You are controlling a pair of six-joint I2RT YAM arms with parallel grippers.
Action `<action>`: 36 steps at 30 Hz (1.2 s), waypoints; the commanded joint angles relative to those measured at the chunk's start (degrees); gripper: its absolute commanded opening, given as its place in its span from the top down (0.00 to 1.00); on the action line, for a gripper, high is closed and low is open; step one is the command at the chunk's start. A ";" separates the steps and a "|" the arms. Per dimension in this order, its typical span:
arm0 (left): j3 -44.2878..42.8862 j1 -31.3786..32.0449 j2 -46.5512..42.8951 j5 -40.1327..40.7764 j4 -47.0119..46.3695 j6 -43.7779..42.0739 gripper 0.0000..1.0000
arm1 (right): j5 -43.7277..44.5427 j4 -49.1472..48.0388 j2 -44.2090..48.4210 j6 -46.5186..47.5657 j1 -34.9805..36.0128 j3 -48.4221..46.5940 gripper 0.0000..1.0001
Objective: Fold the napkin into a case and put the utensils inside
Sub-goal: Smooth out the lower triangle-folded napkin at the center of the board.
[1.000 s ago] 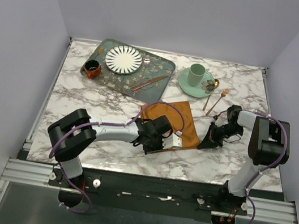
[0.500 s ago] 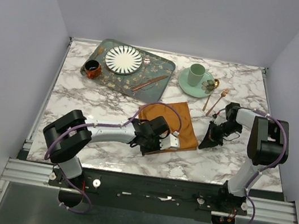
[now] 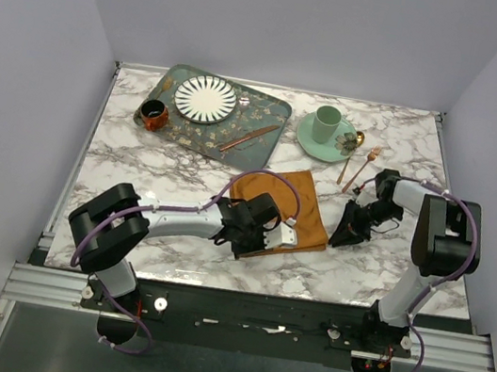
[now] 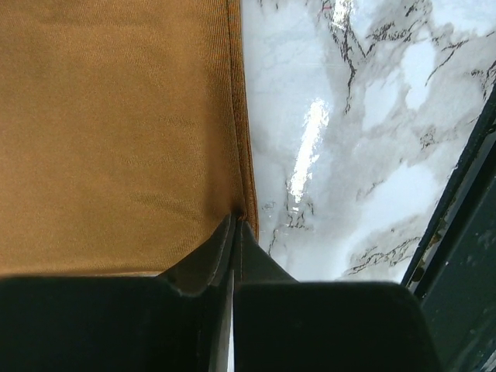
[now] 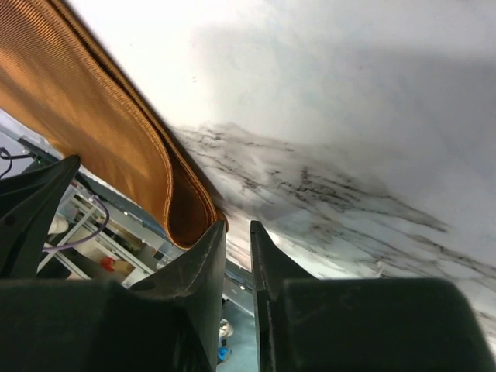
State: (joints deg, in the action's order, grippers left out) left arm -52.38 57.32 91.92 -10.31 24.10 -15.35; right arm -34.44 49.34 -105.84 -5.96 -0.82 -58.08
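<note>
The rust-orange napkin lies folded at the table's middle, and fills the left of the left wrist view. My left gripper is at its near edge, jaws pressed together on the hem. My right gripper sits low at the napkin's right corner, jaws slightly apart with nothing between them. The looped fold of the napkin lies just left of its left finger. The fork and spoon lie behind the right gripper. A knife-like piece rests on the green tray.
The tray at the back left also holds a striped plate and an orange cup. A green cup stands on a saucer at the back right. The table's near edge is close in front of both grippers.
My left gripper has drawn a little to the left with the napkin's near edge. The right gripper's jaws have parted, and the cloth is out of them.
</note>
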 commanded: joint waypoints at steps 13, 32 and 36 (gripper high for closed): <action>-5.09 -6.25 -9.13 -10.07 1.56 0.59 0.54 | -3.62 2.42 4.33 2.97 -0.32 2.89 0.58; -18.02 -15.31 12.32 -3.40 15.27 -16.20 0.74 | -5.38 3.66 2.75 4.20 -0.41 1.66 0.38; -14.87 -11.36 10.92 -3.84 18.26 -12.79 0.78 | -5.64 3.83 1.61 4.02 -0.41 1.13 0.38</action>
State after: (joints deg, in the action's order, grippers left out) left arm -69.63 41.89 104.38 -13.69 36.53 -29.74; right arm -38.96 51.99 -102.39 -2.57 -0.86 -55.57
